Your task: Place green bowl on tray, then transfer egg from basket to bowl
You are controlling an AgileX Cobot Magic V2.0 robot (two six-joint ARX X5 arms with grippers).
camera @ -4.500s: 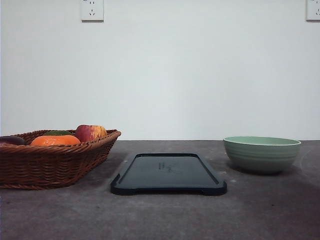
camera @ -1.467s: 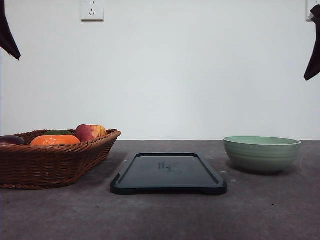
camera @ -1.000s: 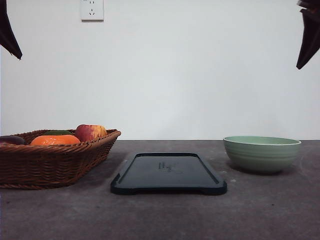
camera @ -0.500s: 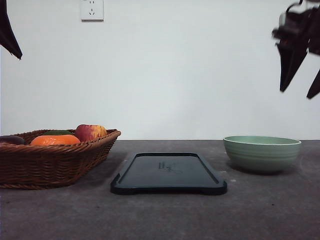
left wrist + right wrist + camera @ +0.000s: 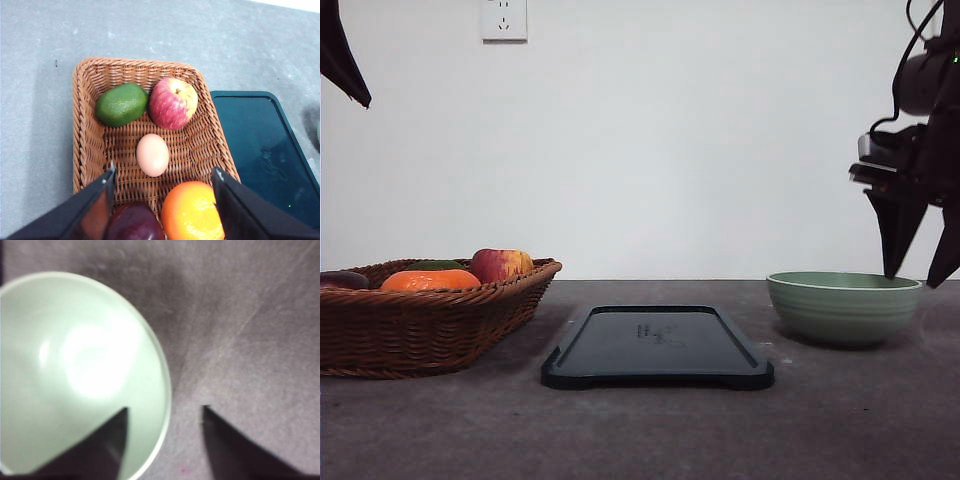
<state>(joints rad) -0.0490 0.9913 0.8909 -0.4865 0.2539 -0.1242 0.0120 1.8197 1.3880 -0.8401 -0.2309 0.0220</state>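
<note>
Fingers of the right end effector (image 5: 919, 277) spread wide, straddling the green bowl (image 5: 843, 307) rim; left end effector (image 5: 162, 177) wide above the basket (image 5: 85, 125).

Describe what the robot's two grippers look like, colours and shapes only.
The right gripper has two black fingers tapering to points, below a black and grey wrist block with looping black cables. The left gripper also has dark pointed fingers, flat and wedge-shaped.

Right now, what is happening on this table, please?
The right gripper is open above the rim of the green bowl, one finger on each side of it. The bowl stands on the table, beside the tray. The left gripper hangs open above the basket, where the egg lies among the fruit.
</note>
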